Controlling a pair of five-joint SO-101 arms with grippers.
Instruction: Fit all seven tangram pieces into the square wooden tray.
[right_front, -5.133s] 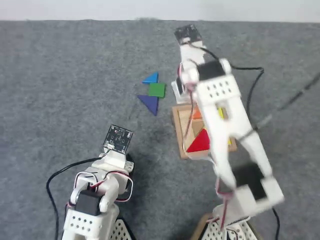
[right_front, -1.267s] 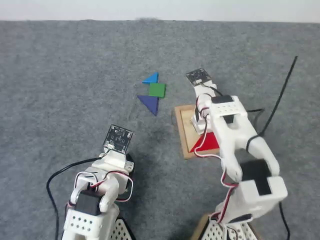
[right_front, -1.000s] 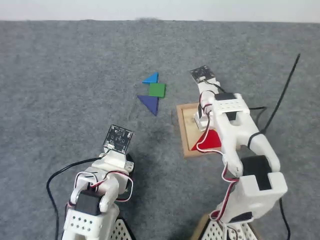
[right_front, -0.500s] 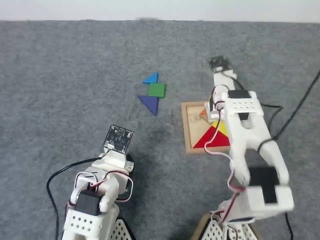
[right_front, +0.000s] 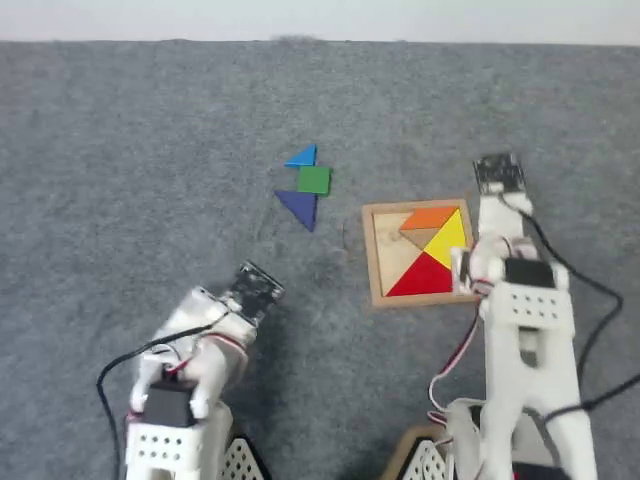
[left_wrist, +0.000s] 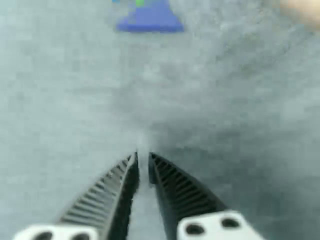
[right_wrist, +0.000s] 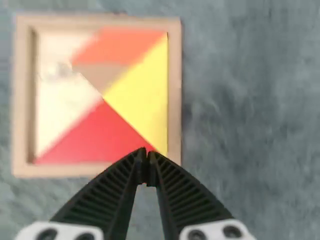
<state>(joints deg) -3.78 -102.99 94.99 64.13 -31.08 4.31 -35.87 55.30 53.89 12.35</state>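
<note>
From above, the wooden tray (right_front: 368, 255) holds orange, yellow and red pieces (right_front: 448, 240), with blue and green pieces (right_front: 314, 180) loose nearby, while wrist views show the left gripper (left_wrist: 142, 156) and right gripper (right_wrist: 146, 152) pinched closed, empty.

Grey, felt-like table cover (right_front: 140, 140), fibrous and faintly mottled, spread flat from the near edge to the far edge and out to both sides. Beyond the far edge, a narrow pale strip of wall (right_front: 320, 18), plain and evenly lit. At the near edge, right of the middle, a thin sliver of brown board (right_front: 403, 452) on the cover.
</note>
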